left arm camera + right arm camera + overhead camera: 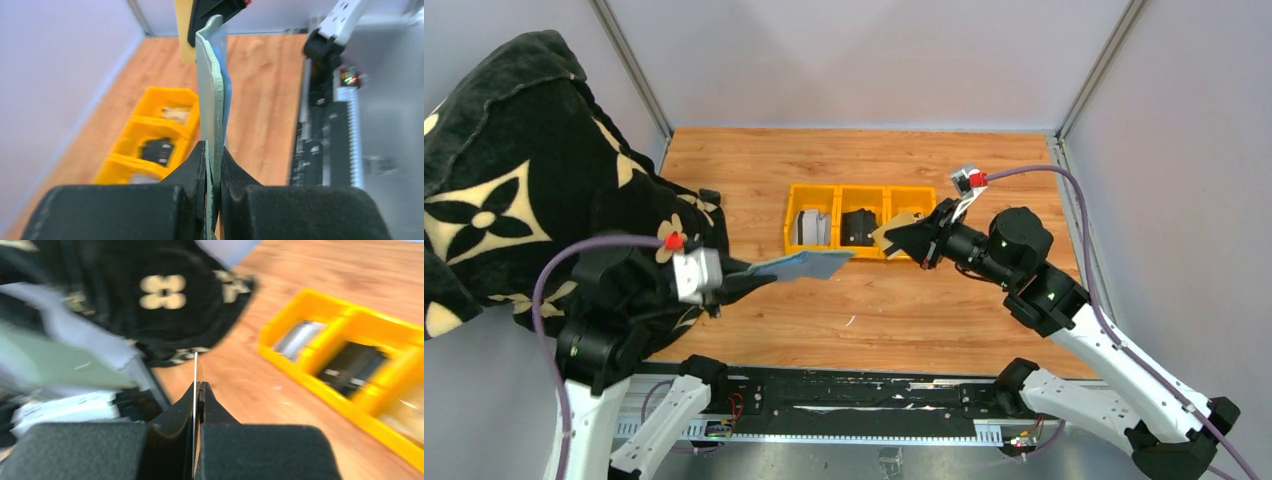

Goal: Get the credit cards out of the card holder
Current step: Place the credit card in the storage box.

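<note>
Cards looked nearly all out. The right tool (911, 243) pinched the tan card (894, 230) in the air, high over the tray (826, 188). That card looked clear of the holder (809, 265). The left tool (746, 277) squeezed tight on the holder, which hung above the tabletop (904, 310), near the card but apart from it. A grey card (809, 228) seemed to lie in the tray's left box. So the tan card probably only had to be put down. Whether the holder hid more cards could not be told.
</note>
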Motion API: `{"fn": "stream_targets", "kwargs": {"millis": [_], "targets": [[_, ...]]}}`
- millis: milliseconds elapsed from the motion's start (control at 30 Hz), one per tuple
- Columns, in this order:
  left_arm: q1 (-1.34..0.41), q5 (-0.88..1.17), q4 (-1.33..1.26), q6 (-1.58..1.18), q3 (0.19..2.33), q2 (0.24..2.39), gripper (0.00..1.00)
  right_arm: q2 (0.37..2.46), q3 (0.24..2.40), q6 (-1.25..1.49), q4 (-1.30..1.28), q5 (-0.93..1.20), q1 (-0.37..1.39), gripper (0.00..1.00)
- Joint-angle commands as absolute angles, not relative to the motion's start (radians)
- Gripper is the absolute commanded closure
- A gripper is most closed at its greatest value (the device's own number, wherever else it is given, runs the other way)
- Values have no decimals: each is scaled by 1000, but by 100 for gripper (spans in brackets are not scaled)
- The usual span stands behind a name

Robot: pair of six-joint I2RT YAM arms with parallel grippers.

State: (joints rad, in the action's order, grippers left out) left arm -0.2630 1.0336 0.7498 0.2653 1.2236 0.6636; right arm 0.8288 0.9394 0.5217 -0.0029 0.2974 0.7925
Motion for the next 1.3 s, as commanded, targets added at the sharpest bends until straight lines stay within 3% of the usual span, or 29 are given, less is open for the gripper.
{"fn": "stream_targets", "kwargs": {"millis": [0,367,900,1100,1267], "targets": [[-261,908,782,708,1161,537,100,865,980,359,-298,94,684,100],[-261,842,782,1126,1003,455,100,1198,1014,210,-329,18,426,100],[-267,823,947,1362,876,490,100,1592,1180,73,-363,268,413,100],[-339,727,1024,1457,838,564,100,1701,1250,30,-365,393,413,96],[-383,616,1074,1518,838,668,100,1785,1325,-16,-419,378,410,95]]}}
